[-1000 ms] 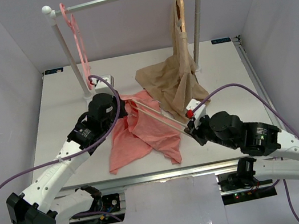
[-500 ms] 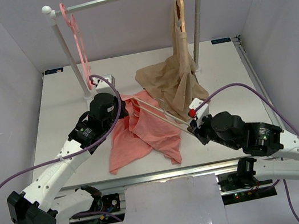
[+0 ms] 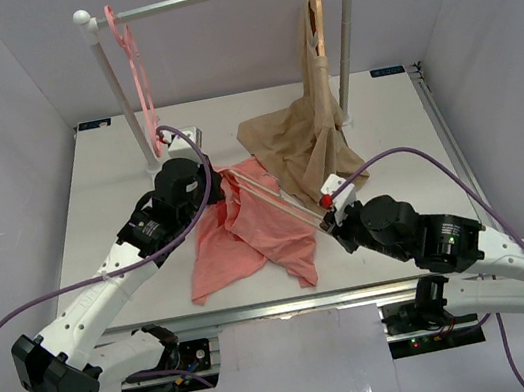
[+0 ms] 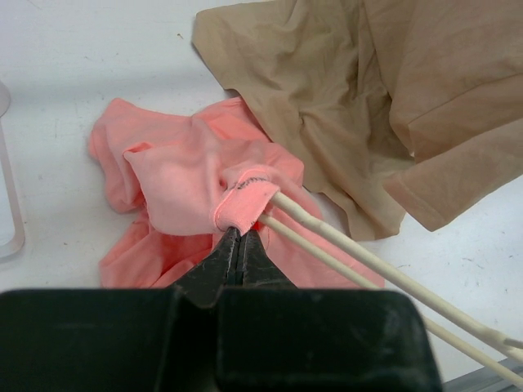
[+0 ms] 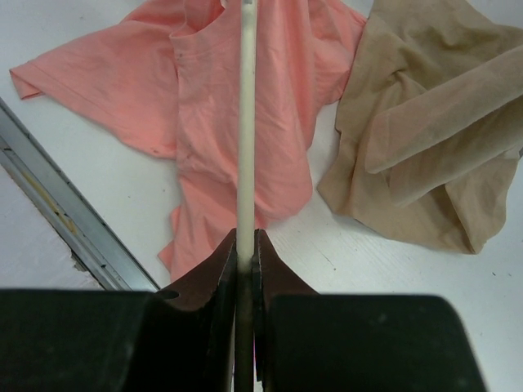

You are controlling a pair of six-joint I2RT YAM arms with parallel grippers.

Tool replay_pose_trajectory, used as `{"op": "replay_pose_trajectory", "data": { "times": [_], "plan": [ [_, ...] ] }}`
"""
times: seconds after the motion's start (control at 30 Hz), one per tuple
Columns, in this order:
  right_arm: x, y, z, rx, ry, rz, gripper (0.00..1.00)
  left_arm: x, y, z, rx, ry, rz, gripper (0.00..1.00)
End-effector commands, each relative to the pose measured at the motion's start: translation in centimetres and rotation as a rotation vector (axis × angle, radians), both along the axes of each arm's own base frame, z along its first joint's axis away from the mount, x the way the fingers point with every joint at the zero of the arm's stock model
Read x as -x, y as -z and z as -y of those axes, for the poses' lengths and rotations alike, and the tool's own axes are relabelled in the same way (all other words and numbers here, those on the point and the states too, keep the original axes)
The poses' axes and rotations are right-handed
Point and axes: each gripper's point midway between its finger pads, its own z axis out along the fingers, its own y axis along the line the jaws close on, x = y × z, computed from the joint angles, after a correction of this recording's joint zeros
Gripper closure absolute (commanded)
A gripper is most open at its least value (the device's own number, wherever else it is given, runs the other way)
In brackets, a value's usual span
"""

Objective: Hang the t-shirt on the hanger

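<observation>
T-shirt (image 3: pixel 248 234) crumpled on the table (image 3: pixel 113 212) between our two arms.
From above, we see the hanger (image 3: pixel 279 203) slanting across it, just beside a beige garment (image 3: pixel 304 143); both wrists hide the fingertips. In the left wrist view, our left gripper (image 4: pixel 241 245) is pressed together, pinching a fold of pink collar, and the hanger's tip is tucked into that fold. In the right wrist view, our right gripper (image 5: pixel 245 245) is clamped on the hanger's rod, with pink fabric lying ahead beneath it; the rod's far end is cut off.
</observation>
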Motion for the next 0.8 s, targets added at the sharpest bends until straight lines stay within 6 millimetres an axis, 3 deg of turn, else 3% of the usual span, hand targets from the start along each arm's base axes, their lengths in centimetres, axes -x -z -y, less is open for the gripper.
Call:
{"op": "replay_pose_trajectory", "data": {
  "times": [0.0, 0.4, 0.6, 0.77],
  "plan": [
    [0.4, -1.7, -1.4, -0.073, -0.062, 0.027, 0.92, 0.0, -3.1, 0.1, 0.033, 0.023, 0.062, 1.0],
    [2.1, -1.2, -3.5, -0.073, -0.204, -0.003, 0.92, 1.1, -4.3, 2.6, 0.042, 0.195, 0.072, 1.0],
    [-0.1, -2.2, -3.6, -0.163, -0.069, 0.034, 0.92, 3.5, -5.6, 5.2, 0.111, 0.386, 0.072, 1.0],
    [-1.6, -1.7, -4.1, -0.241, 0.009, 0.074, 0.92, 6.3, -7.9, 6.3, 0.205, 0.525, 0.11, 1.0]
  ]
}}
